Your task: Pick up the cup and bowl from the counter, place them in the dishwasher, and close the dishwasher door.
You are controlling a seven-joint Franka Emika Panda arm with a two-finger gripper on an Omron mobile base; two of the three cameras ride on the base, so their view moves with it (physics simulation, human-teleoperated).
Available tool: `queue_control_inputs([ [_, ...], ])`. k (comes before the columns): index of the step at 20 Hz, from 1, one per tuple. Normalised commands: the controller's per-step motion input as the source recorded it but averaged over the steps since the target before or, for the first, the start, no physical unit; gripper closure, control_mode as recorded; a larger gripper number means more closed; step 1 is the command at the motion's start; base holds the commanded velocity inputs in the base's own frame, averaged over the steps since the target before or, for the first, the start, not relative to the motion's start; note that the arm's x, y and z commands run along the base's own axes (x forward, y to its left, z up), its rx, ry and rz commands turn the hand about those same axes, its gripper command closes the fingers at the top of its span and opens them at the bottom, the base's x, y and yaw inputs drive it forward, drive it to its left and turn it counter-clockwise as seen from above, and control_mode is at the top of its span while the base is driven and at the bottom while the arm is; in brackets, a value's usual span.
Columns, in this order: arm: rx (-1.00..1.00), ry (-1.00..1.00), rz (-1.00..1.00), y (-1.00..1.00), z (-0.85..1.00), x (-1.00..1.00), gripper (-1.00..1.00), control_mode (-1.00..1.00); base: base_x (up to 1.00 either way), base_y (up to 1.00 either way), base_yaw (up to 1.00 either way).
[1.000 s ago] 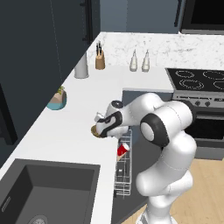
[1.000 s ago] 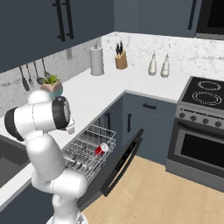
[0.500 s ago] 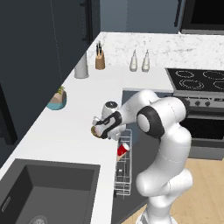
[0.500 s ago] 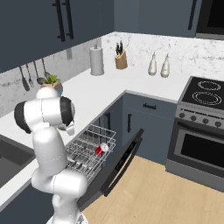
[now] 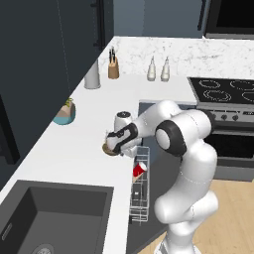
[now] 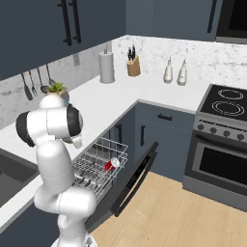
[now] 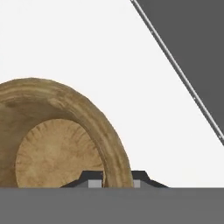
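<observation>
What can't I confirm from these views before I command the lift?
- Bowl: hand view cuts off its left side; in the left base view the hand covers most of it.
- Whether it has left the counter: contact hidden.
- Gripper: finger tips barely show, straddling the rim.
- Cup in the dishwasher rack: too small to judge how it rests.

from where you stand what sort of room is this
A rendered home kitchen, by the look of it: a stove with an oven below, a sink set in the white counter, and an open dishwasher with its rack pulled out.
</observation>
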Motion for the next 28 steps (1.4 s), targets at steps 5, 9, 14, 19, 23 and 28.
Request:
queue_control_inputs([
  [5,0.0,0.0,-0.04,-0.84,0.0,-0.85,1.0,-1.0,0.0,0.0,0.0],
  [9,0.04,0.0,-0.08,-1.0,0.0,-0.97,1.0,-1.0,0.0,0.0,0.0],
  [14,0.05,0.02,-0.07,-1.0,-0.01,-0.64,1.0,-1.0,0.0,0.0,0.0],
  [19,0.01,0.02,-0.05,-0.79,-0.17,-0.11,1.0,-1.0,0.0,0.0,0.0],
  [23,0.08,0.08,-0.01,-0.2,-0.27,0.12,1.0,-1.0,0.0,0.0,0.0],
  [28,0.2,0.11,0.0,0.0,-0.27,0.36,1.0,-1.0,0.0,0.0,0.0],
])
